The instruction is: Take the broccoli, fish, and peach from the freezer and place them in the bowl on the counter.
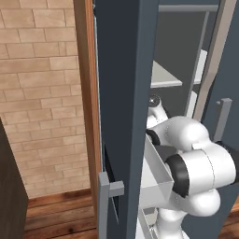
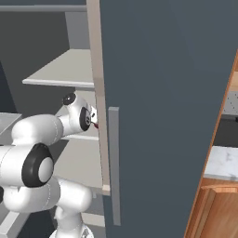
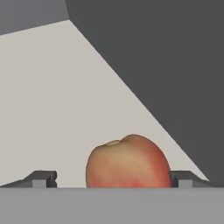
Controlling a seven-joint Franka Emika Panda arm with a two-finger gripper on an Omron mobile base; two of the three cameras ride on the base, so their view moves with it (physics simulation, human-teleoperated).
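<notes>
Flat, even rendered light all round, no glare and no motion blur. Just ahead of the fingertips, the smooth red-orange peach [image 3: 128,162] shows soft shading, paler on top, with hardly any shadow cast on the pale grey shelf [image 3: 65,109] beneath it. Beyond the gripper, the dark slate-blue freezer [image 1: 123,93] interior sits dim and grey. Edges are crisp, slightly jagged; no lens distortion.

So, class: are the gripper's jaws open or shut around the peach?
Open. In the hand view the gripper has a fingertip on each side of the peach, the left one clear of it, the right one right up against it.
</notes>
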